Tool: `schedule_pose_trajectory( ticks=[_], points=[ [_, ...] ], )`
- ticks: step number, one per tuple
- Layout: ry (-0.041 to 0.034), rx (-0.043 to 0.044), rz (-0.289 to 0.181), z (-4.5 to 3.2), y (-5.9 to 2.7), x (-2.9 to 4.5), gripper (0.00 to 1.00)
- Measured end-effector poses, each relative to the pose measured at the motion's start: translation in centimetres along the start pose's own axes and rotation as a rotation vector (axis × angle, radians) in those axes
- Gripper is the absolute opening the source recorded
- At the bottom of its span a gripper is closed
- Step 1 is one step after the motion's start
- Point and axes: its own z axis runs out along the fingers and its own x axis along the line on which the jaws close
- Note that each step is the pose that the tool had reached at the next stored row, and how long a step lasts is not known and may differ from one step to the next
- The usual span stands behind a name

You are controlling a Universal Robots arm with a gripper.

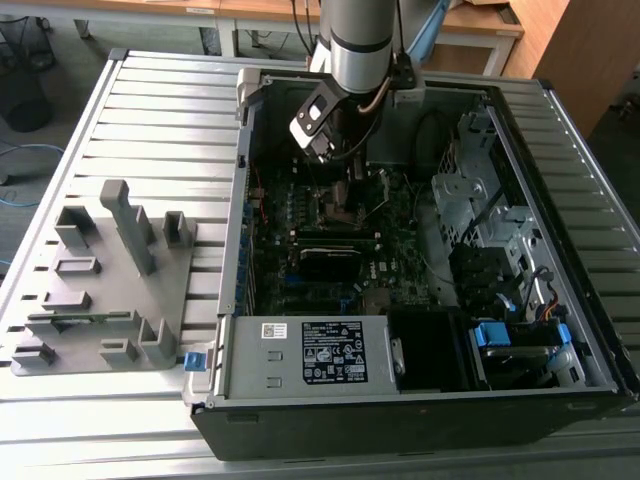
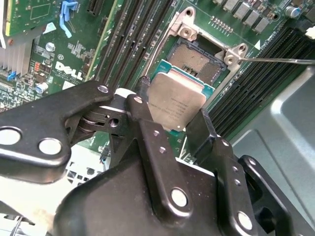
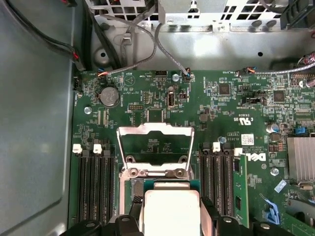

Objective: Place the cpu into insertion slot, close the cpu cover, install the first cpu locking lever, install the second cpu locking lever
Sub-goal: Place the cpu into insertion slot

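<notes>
1. In the exterior view, the arm (image 1: 358,40) is reaching down into the open computer case (image 1: 400,420) on the bench.
2. In the second wrist view, the fingers (image 2: 147,132) are gripping the cpu (image 2: 177,101), silver-topped and green-edged, close over the dark insertion slot (image 2: 197,61).
3. In the first wrist view, the cpu cover (image 3: 156,129) is standing open.

Edge of cpu (image 2: 176,101) hidden behind gripper (image 2: 171,117); insertion slot (image 2: 197,59) partly obsc. by cpu.

The computer case (image 1: 230,300) lies open on the table (image 1: 150,120), with a fixture plate (image 1: 100,290) beside it on the exterior view's left. Inside, the circuit board (image 3: 221,108) lies behind the power supply (image 1: 310,355). The gripper (image 2: 170,115) holds the cpu (image 2: 176,105) over the insertion slot (image 2: 199,60), between memory slots (image 3: 96,187); the cpu cover (image 3: 155,129) stands open beyond.
</notes>
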Motion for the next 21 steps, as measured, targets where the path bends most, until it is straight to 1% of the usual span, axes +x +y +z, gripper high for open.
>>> schedule_pose_trajectory(
  ticks=[7, 21],
  points=[
    [0.0000, 0.0000, 0.000, 0.51, -0.27, 0.23, 0.54],
    [0.0004, 0.0001, 0.000, 0.64, -0.34, 0.25, 0.54]
  ],
)
